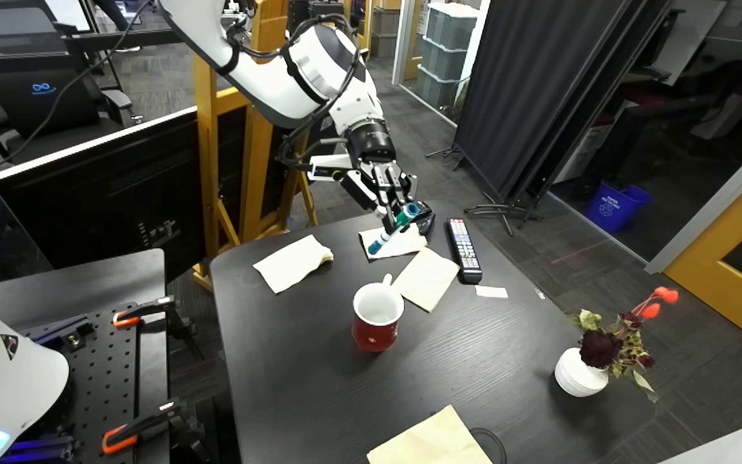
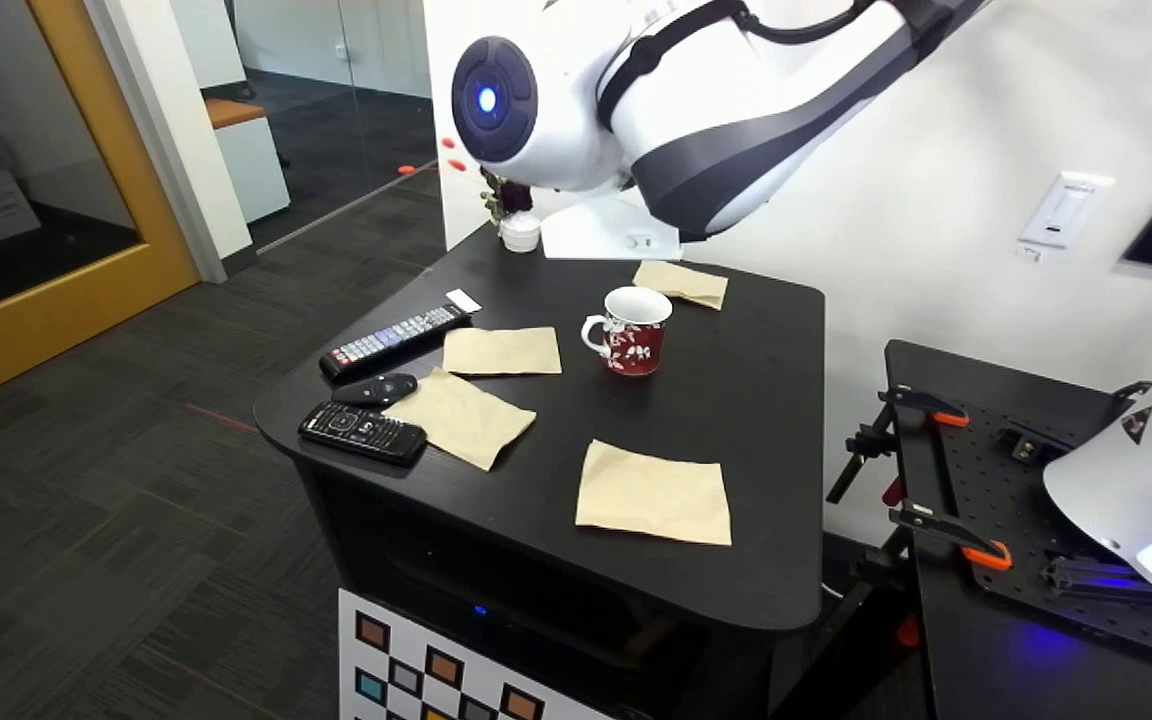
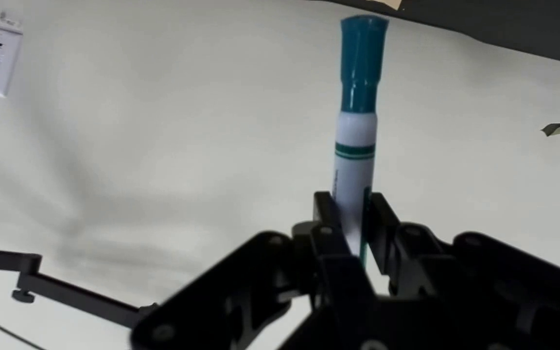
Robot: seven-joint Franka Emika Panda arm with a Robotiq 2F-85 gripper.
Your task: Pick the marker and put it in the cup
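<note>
The gripper holds the marker

The table bears 4 napkins. The gripper's jaws are drawn in, pinching the marker's barrel. The red cup stands upright on the table; the marker is in the air, outside it.

A red cup with a white rim stands upright on a dark, round-cornered table, four tan napkins lying around it. Three black remotes sit close together along one edge, a small white card just beside the end of the longest. Near the same edge, well apart from the remotes, stands a white flower vase, while a thin black cord curls beside one napkin.
</note>
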